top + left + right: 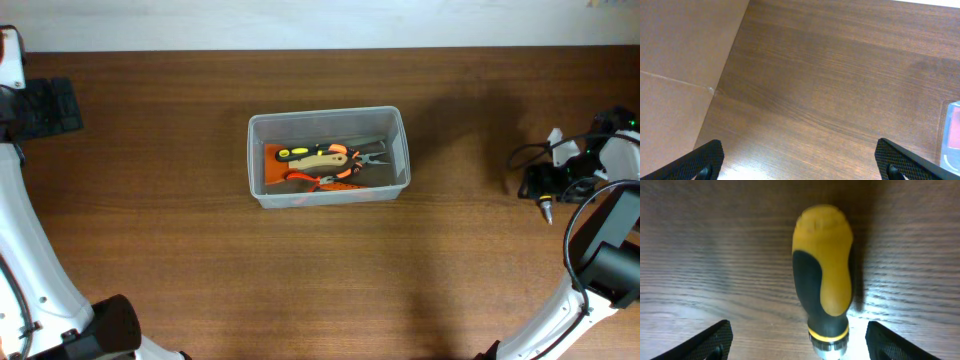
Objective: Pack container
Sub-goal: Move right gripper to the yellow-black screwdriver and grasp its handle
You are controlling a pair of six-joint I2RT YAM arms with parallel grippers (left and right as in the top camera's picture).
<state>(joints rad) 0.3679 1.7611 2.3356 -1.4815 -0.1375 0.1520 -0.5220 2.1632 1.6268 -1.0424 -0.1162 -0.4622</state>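
Note:
The clear plastic container (325,116) stands at the middle of the table and holds several hand tools, among them orange-handled pliers (335,178) and a yellow and black tool (312,155). Its corner shows at the right edge of the left wrist view (952,131). A screwdriver with a yellow and black handle (822,270) lies on the table at the far right (546,208). My right gripper (800,340) is open, its fingers either side of the screwdriver's collar without touching it; it also shows in the overhead view (540,182). My left gripper (800,162) is open and empty at the far left (50,108).
The wooden table's back edge (320,48) meets a pale wall. Black cables (530,152) loop by the right arm. The table's left edge and the brown floor (680,60) show in the left wrist view.

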